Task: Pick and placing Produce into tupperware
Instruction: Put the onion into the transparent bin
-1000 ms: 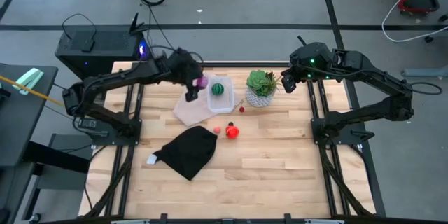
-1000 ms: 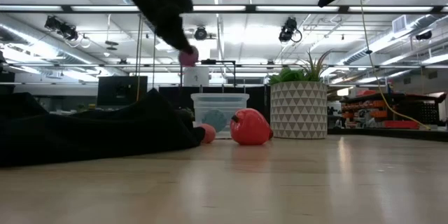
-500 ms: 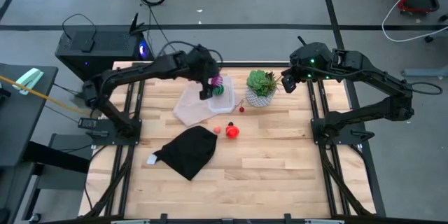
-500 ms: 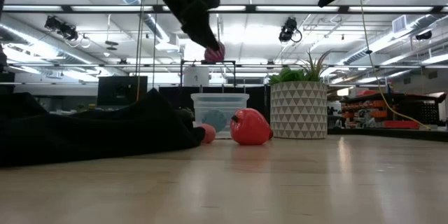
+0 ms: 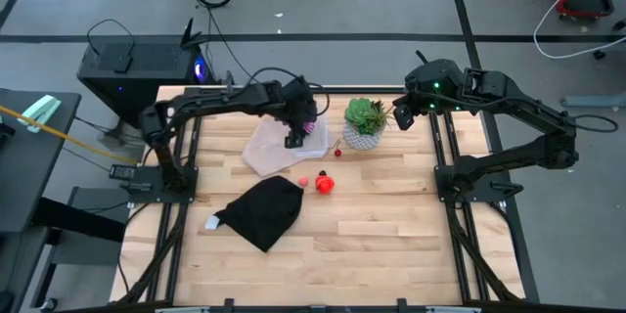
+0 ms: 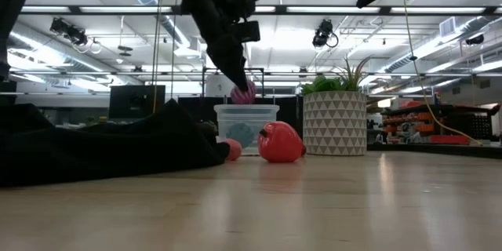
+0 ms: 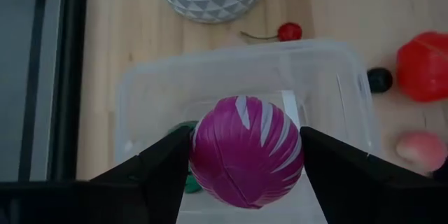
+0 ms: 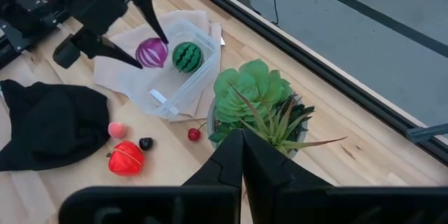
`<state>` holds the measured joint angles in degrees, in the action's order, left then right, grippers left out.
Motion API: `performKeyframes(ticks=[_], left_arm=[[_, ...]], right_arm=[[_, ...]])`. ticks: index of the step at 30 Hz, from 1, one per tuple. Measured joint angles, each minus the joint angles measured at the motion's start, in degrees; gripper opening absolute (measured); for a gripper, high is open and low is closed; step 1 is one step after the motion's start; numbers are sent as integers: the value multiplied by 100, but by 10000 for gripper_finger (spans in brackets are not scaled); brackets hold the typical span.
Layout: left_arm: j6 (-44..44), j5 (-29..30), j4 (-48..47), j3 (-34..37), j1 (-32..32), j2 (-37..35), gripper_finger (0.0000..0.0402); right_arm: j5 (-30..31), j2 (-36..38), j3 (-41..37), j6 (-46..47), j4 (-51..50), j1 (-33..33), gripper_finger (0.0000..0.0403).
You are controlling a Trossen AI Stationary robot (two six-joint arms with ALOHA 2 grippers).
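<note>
— Left gripper (image 7: 246,155), what is it doing?
— It is hanging right over the tupperware (image 7: 161,91) at the far middle of the table, with its two dark fingers (image 7: 168,162) clamping the magenta-purple piece (image 7: 245,151), a round ball with pale stripes. In the low view the piece (image 6: 243,93) is sitting just above the tub's rim (image 6: 246,109), in the air and not touching the floor of the tub.

— Is anything lying inside the tub?
— The green striped ball (image 8: 187,57) is resting in it, beside the purple piece (image 8: 151,52) as the right wrist view is showing it.

— And the other produce?
— It is lying on the bare wood nearer than the tub: the red-orange piece (image 5: 324,184), a small pink one (image 5: 303,181) touching or almost touching its left side, a tiny dark bit (image 8: 145,143) between them and the tub, and a little red cherry (image 5: 338,153) just by the plant pot (image 5: 363,138).

— What is sitting under the tub?
— A pale pink cloth (image 5: 262,152) is spreading out to its left. A black cloth (image 5: 262,210) is lying nearer, left of the red-orange piece.

— Right gripper (image 8: 241,155)?
— It is waiting high over the far right edge, just right of the succulent (image 8: 257,101), with its fingers pressed together and holding nothing.
</note>
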<state>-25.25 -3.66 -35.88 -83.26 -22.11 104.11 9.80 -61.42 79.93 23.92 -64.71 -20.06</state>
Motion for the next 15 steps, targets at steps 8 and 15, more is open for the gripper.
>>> performKeyframes(ticks=[8,15], left_arm=[[-289,0,-68,0,26,275,272],[-310,-1,7,0,21,287,264]], right_arm=[[0,0,0,-4,0,1,16],[0,0,1,-4,0,1,16]])
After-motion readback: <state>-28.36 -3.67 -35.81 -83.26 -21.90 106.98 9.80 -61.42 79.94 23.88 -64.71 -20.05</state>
